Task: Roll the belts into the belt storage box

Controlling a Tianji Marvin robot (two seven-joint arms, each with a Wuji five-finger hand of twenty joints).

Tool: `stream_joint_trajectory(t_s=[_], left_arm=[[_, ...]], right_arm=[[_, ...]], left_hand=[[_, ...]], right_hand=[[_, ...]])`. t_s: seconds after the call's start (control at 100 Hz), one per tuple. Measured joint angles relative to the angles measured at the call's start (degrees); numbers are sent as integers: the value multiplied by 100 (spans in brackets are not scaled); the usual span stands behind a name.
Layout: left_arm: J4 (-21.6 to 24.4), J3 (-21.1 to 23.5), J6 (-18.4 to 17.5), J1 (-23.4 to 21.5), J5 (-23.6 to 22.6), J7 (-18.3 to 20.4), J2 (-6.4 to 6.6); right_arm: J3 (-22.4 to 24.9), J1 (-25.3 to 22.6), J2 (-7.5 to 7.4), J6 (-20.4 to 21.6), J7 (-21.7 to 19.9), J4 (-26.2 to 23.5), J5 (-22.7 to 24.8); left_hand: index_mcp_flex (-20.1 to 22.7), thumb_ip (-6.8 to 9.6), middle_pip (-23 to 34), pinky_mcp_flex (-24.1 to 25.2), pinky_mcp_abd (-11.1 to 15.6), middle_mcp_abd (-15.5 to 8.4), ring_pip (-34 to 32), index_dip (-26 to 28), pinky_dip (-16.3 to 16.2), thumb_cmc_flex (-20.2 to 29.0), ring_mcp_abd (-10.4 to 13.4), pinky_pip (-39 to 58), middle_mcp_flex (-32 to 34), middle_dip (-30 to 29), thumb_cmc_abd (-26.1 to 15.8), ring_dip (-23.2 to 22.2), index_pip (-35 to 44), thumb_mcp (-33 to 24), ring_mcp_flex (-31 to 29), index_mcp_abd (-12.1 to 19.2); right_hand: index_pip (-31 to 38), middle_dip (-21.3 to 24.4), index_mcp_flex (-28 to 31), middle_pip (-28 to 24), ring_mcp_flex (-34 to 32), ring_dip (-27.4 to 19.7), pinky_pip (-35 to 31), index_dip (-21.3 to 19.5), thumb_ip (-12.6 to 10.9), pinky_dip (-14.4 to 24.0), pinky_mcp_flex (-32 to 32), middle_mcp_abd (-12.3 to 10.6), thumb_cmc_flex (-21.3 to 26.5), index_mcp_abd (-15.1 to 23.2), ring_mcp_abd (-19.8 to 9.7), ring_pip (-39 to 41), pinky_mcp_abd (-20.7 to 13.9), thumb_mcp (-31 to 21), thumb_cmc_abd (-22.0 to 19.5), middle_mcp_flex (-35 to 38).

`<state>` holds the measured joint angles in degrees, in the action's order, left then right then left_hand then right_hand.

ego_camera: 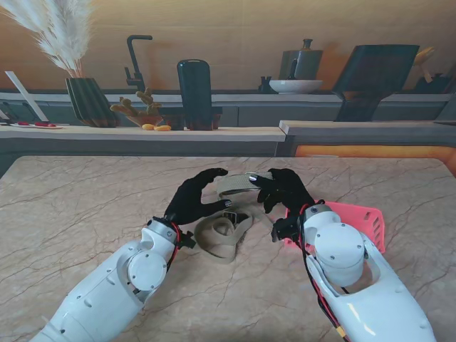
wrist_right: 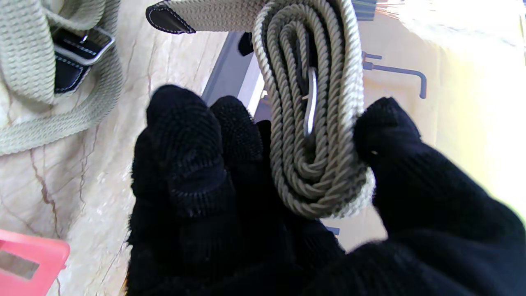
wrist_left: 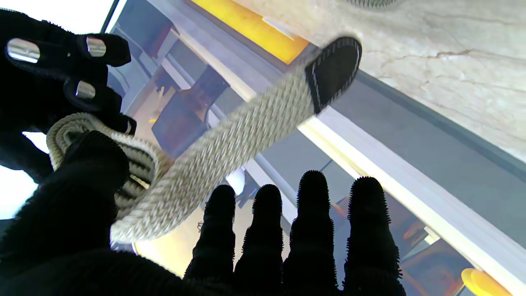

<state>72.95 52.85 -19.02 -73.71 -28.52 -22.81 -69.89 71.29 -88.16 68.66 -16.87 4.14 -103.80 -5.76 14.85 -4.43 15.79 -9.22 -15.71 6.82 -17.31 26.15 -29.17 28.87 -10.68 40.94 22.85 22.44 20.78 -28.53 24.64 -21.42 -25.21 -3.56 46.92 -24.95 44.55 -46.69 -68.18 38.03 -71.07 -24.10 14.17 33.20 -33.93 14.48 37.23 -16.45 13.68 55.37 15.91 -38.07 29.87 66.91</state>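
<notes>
Rolled belt (wrist_right: pixel 316 135): a beige woven coil held above the table centre, its black-tipped tail (wrist_left: pixel 333 70) sticking out loose.
Right hand (ego_camera: pixel 285 192): thumb and fingers pinch the coil's edge.
Left hand (ego_camera: pixel 194 199): thumb against the roll, four fingers (wrist_left: pixel 312 230) straight and slightly apart.
Second belt (ego_camera: pixel 222 234): lies looped on the marble table (ego_camera: pixel 78 214), near the left hand.
Storage box (ego_camera: pixel 367 221): red, right of centre, partly hidden behind the right arm.

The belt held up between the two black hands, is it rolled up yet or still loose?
Mostly rolled. The belt is a tight coil pinched in the right hand, with only its black-tipped tail sticking out.
</notes>
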Motion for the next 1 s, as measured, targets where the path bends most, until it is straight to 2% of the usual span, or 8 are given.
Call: stream_joint_trajectory(t_s=[0.17,0.32,0.48,0.69,1.0], left_arm=[[-48,-67,43,80,118,307,9],[-72,-85,-46,90,491,290,-18],[-61,-76,-90,50,504,207,-65],[-63,-92,-91,38,905,287,-102],[-48,-42,-286,-55,830,179,-105]], right_arm=[[38,-70,28,95,47,-75,-440],[38,-89,47,-6,-12,-140,-956],[-33,-12,86,-293,-97,-115,-1589],[-264,271,161,-542,-147,188,-1830],[-445,715,290,-961,-137,759,-2423]], left_hand=[[-235,1,-195,71,5,81,311,-227,53,-67,58,-353,-337,-196,1,159,-325,66,204,-97],[-439,2,-254,110,87,121,344,-323,146,-226,113,-557,-486,-213,1,234,-466,104,379,-154],[-438,4,-265,122,235,125,383,-615,211,-365,139,-696,-612,-304,-4,298,-720,67,436,-155],[-587,4,-265,126,356,125,385,-686,268,-366,172,-746,-773,-304,-5,362,-1172,67,441,-65],[-658,5,-258,154,436,124,407,-731,275,-429,214,-806,-850,-305,-15,371,-2064,61,508,212]], right_hand=[[0,-51,-57,-3,0,4,26,-10,0,-1,6,-46,28,0,-45,50,-3,-1,0,-2],[0,-58,-67,-23,0,6,32,-14,0,-1,35,-52,49,0,-64,52,-10,-1,0,-24],[0,-59,-69,-26,0,7,33,-51,0,-2,48,-52,49,0,-77,52,-11,-1,0,-51],[29,-126,-125,-109,0,90,46,-66,-1,-2,62,-52,59,4,-79,129,-12,-1,-4,-60],[112,-218,-134,-260,0,238,59,-126,-2,41,73,-52,52,8,-80,402,-12,-1,-5,-63]])
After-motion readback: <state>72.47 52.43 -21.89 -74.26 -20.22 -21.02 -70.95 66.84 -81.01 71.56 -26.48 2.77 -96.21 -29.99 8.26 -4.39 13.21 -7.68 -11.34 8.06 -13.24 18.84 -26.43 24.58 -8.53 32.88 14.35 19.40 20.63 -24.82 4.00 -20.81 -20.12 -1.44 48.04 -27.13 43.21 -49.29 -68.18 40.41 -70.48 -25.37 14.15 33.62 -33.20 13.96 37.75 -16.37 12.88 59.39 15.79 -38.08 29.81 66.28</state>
